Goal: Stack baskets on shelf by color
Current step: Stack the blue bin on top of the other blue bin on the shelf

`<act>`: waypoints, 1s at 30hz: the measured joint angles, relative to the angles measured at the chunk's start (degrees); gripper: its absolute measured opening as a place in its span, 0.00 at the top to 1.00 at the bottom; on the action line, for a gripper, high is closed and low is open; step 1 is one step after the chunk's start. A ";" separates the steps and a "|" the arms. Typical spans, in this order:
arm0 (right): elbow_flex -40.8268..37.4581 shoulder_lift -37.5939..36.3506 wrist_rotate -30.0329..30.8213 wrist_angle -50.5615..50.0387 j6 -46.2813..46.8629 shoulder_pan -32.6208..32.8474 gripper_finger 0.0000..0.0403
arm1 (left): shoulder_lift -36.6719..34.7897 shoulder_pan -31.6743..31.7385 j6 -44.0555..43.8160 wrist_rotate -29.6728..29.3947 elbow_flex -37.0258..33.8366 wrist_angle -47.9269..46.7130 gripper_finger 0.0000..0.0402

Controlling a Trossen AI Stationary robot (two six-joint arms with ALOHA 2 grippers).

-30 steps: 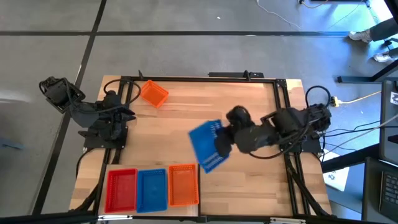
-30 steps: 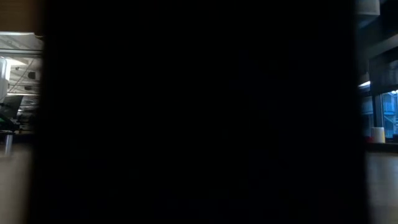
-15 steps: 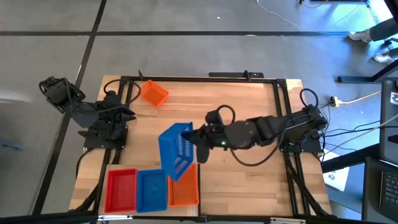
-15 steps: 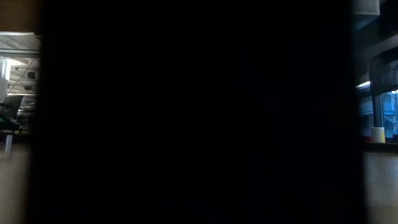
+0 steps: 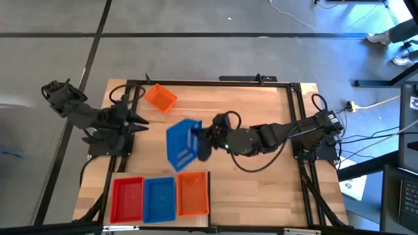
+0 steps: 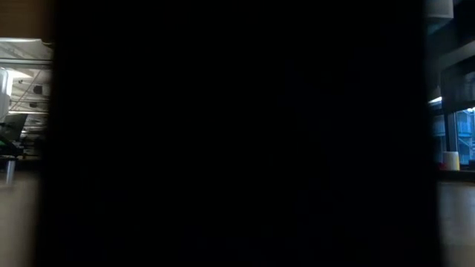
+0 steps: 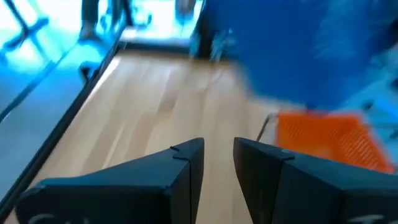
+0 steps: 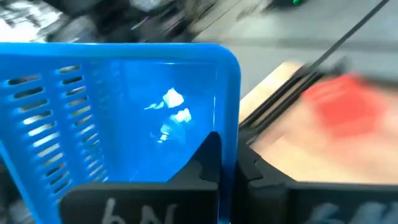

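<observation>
My right hand [image 5: 201, 139], clamped on the rim of a tilted blue basket [image 5: 181, 143], holds it above mid-table, with the blue stack [image 5: 159, 199] toward the near edge; my left hand [image 5: 138, 120], fingers slightly apart, moves empty alongside.

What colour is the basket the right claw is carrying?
Blue: the blue perforated plastic basket, clearest in the right wrist view.
</observation>
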 joint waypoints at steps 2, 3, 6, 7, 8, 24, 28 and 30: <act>0.02 0.00 4.47 0.04 -3.55 -1.09 1.00 | 0.84 0.00 3.33 -1.07 0.07 6.21 0.81; 0.02 0.00 6.26 0.02 -5.29 -1.72 1.00 | 1.44 0.00 5.72 -1.90 0.07 8.90 0.81; 0.02 0.00 11.13 0.33 -10.98 -3.51 1.00 | 3.51 0.00 15.02 -5.63 0.07 13.84 0.81; 0.02 0.00 12.80 1.08 -13.51 -4.03 1.00 | 4.23 0.00 17.59 -7.42 0.07 15.11 0.81; 0.02 0.00 14.53 2.03 -16.13 -4.56 1.00 | 5.00 0.00 19.86 -9.35 0.07 16.35 0.81; 0.09 -0.02 24.50 18.09 -44.26 -9.75 1.00 | 16.79 5.50 30.39 -38.68 0.02 39.72 0.81; 0.09 -0.02 24.49 18.71 -46.04 -9.92 1.00 | 19.23 8.01 32.86 -37.07 -0.04 40.35 0.81; 0.09 -0.02 24.45 18.69 -46.40 -10.08 1.00 | 19.93 8.95 33.55 -35.12 -0.04 41.56 0.81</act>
